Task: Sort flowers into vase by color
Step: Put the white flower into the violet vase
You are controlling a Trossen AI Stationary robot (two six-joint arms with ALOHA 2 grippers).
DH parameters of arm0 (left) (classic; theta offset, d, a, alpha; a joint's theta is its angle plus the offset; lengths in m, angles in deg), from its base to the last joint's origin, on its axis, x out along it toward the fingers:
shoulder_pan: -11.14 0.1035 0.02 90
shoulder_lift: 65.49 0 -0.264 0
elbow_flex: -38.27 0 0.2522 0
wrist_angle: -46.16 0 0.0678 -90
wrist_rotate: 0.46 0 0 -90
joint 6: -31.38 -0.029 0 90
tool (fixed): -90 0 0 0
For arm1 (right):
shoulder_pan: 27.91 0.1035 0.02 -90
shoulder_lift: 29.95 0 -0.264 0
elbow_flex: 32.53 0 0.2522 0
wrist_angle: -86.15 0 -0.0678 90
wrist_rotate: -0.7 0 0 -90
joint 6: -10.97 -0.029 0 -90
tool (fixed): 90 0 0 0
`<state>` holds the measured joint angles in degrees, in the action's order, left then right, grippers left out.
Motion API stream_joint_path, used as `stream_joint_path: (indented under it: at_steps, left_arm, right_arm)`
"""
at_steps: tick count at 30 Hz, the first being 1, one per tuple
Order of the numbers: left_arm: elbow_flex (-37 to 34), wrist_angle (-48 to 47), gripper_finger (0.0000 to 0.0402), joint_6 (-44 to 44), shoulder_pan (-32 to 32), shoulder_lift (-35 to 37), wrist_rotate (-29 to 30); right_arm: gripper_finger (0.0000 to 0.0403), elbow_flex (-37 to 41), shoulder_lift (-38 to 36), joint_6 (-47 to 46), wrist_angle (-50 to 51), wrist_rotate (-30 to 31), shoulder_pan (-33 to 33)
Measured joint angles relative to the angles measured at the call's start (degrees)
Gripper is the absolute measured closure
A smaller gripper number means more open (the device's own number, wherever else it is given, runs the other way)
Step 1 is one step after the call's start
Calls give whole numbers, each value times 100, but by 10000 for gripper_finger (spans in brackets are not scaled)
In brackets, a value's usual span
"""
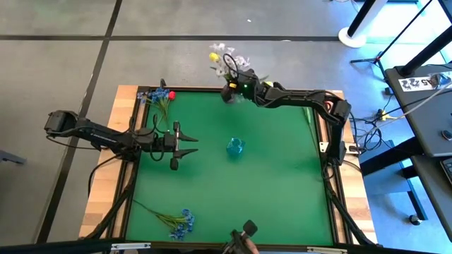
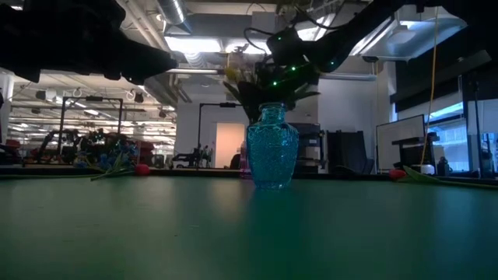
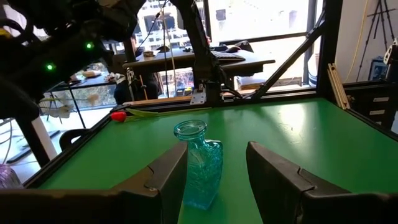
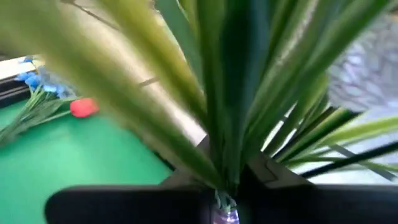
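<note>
A blue-green glass vase stands upright near the table's middle. My left gripper is open, level, just left of the vase, which shows ahead between its fingers, untouched. My right gripper hovers at the far edge, shut on a bunch of flowers with white and yellow blooms. Blue blooms with a red bud lie at the far left corner. A blue spray lies near the near left corner. Another red bud lies near the right edge. My right gripper pinches several green stems of the bunch between its two fingers, at the lower part of the stems. The bunch stands in a purple-pink vase, its leaves fanning forward and the white and yellow blooms reaching past the far edge.
The green mat lies open to the right of and nearer than the vase. A raised wooden frame borders the table. A dark object sits at the near edge. Desks and stands fill the room beyond.
</note>
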<state>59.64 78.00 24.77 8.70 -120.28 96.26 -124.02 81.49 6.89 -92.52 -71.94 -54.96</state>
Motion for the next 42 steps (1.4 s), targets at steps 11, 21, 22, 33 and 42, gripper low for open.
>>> stream_joint_path:
  at_steps: [11, 21, 22, 33, 42]
  left_arm:
    - [0, -297, 241, 47, 0, 0, 595]
    - [0, -1116, 241, 555, 0, 546, 1499]
    - [0, -1241, 241, 593, 0, 627, 1582]
    - [0, -1804, 241, 749, 0, 1132, 1637]
    - [0, -1807, 241, 749, 0, 1132, 1637]
  right_arm:
    - [233, -453, -371, 153, 1743, -88, 109]
    - [133, -1526, -593, 173, 3029, -51, 575]
    - [127, -1612, -593, 174, 3131, -53, 608]
    - [99, -1722, -595, -171, 3584, -46, 516]
    - [100, -1722, -595, -200, 3788, 89, 462]
